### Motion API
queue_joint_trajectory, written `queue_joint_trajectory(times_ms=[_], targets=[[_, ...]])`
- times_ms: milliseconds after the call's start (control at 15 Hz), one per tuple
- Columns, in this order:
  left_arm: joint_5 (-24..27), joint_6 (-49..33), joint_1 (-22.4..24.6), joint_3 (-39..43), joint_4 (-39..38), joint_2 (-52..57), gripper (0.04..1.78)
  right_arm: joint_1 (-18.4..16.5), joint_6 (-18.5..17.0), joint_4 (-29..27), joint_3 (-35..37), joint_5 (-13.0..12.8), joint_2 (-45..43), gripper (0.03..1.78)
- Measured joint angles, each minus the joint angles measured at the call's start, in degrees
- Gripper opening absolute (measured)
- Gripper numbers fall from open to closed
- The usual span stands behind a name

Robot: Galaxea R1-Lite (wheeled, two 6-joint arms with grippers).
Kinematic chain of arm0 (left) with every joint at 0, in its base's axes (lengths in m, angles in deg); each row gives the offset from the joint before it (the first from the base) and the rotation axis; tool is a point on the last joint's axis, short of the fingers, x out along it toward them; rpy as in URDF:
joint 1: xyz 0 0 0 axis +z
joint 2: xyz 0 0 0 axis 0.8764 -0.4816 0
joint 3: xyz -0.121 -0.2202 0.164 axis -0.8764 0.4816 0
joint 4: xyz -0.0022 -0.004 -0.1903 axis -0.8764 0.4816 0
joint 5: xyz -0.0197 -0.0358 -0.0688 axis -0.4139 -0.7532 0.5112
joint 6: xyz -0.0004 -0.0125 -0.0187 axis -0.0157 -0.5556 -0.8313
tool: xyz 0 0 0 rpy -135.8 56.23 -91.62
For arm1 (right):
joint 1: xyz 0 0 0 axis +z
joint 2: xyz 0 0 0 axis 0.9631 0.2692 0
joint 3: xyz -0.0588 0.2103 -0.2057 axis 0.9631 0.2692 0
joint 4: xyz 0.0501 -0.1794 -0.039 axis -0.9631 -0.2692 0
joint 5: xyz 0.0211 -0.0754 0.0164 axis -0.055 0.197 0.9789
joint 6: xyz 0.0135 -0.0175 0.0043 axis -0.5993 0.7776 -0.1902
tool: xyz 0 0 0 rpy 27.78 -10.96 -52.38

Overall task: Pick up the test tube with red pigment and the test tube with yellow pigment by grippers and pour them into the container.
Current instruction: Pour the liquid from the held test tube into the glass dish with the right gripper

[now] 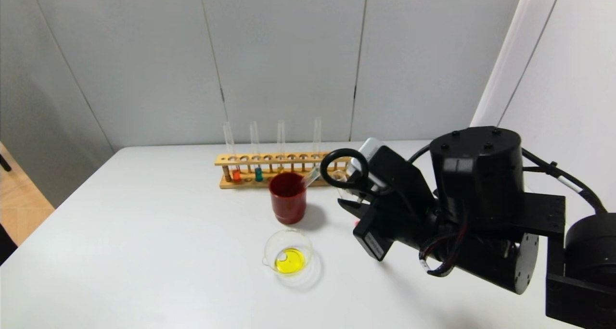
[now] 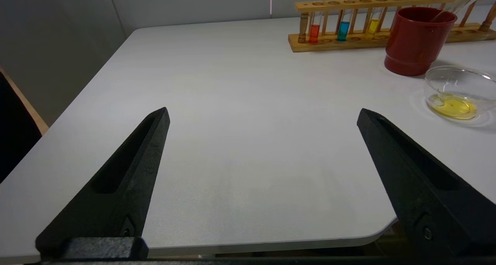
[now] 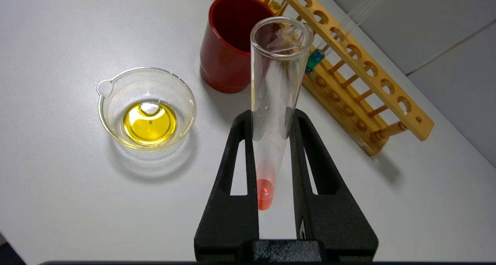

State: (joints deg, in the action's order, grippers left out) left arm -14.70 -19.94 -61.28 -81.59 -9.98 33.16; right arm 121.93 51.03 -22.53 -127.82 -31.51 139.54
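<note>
We see the right gripper clamped on the test tube with red pigment, its two black fingers pressing the glass from both sides; a short red column sits in the tube's round bottom, between the fingers and nearer the wrist, while the open mouth points away toward the dark red cup. From the head camera this gripper hovers over the white table at about 3 o'clock of the cup. The left gripper hangs low over the near left part of the table with its fingers spread wide, nothing between them, well apart from the glassware.

On the table, the wooden rack runs along the far side, at 12 o'clock of the cup. We count four tubes standing in it, one with orange liquid and one with teal liquid among them. The cup stands just in front of the rack, and an empty clear tube leans in it, mouth out toward 2 o'clock.

The container sits at 6 o'clock of the cup, near it but apart, holding a shallow pool of yellow liquid. From the left wrist we also see a tube with yellow liquid upright in the rack, just beside the teal one.
</note>
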Motion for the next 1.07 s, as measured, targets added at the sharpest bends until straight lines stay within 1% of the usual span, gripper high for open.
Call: queue_joint_trajectory(times_ms=[267,400,667,1067], targets=[[0.02,0.0,0.0,0.0,0.02,0.0,1.71,0.35,4.66,-0.49,-1.96,0.06,2.46,0.27],[0.0,0.0,-0.02,0.0,0.02,0.0,1.71,0.35,5.44,-0.49,-2.32,-0.02,3.29,0.27],[0.0,-0.02,0.0,0.0,0.02,0.0,1.71,0.33,8.35,-0.46,-2.78,-0.02,4.66,0.27],[0.0,0.0,-0.02,0.0,0.0,0.0,1.71,0.41,14.01,-0.46,-2.82,-0.3,6.73,0.27]])
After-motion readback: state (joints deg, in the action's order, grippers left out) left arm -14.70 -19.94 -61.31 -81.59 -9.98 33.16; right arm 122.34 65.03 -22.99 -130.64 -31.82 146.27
